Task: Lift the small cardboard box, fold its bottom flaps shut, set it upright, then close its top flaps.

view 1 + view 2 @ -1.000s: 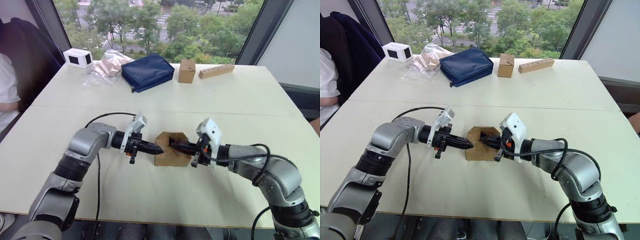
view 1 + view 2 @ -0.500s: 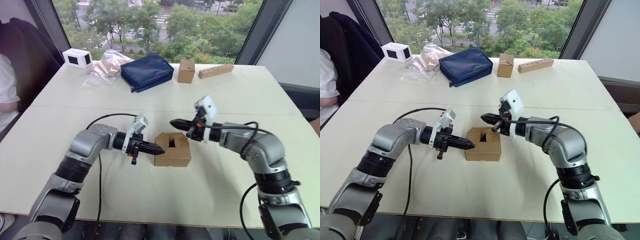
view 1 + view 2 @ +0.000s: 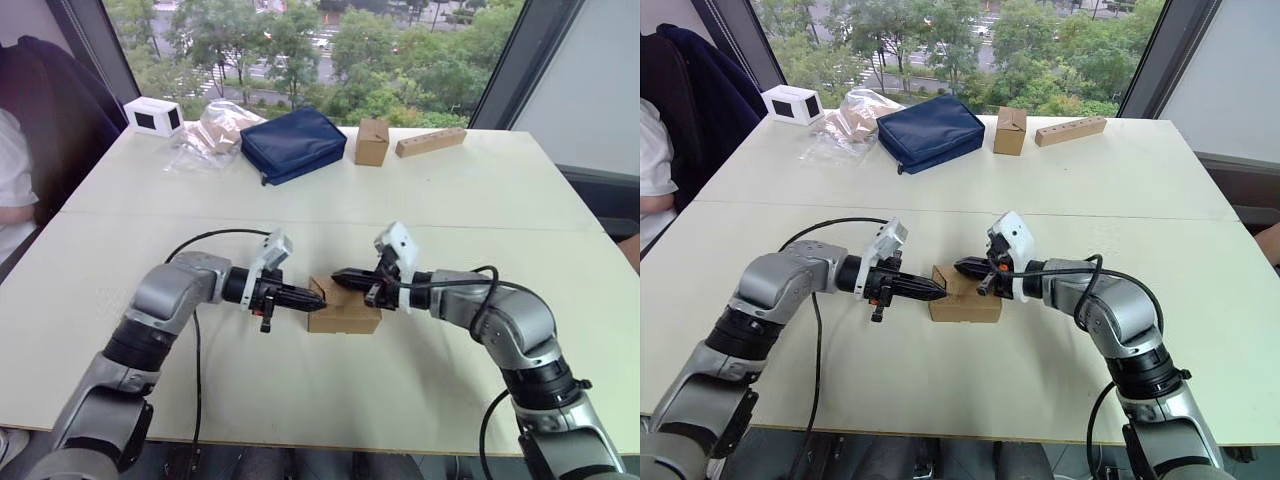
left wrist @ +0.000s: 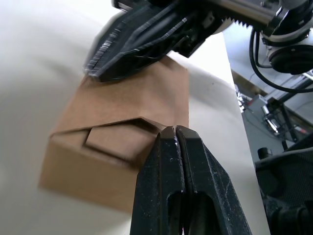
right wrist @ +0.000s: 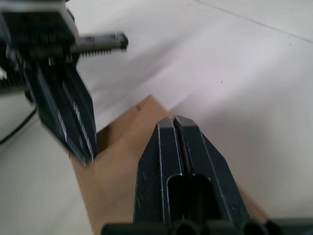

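Note:
The small cardboard box (image 3: pixel 346 318) stands on the white table near its middle. Its top flaps (image 4: pixel 128 100) lie folded down, almost flat, with one recessed panel showing under the left edge. The bottom flaps are hidden beneath the box. My left gripper (image 3: pixel 318 298) is shut, and its tip touches the box's left side near the top edge. My right gripper (image 3: pixel 338 275) is also shut. It reaches in from the right and rests low over the folded top. In the right wrist view the right gripper (image 5: pixel 174 120) lies along the brown top, pointing towards the left gripper (image 5: pixel 73 128).
Along the table's far edge lie a navy pouch (image 3: pixel 295 143), a smaller sealed brown box (image 3: pixel 373 141), a long wooden block (image 3: pixel 432 142), a clear plastic bag (image 3: pixel 215 130) and a white box (image 3: pixel 155 116). A person (image 3: pixel 15 175) sits at the far left.
My right gripper left the box's open top, rose behind it, then came down onto the top. The top opening is now covered by flaps. The left gripper barely moved.

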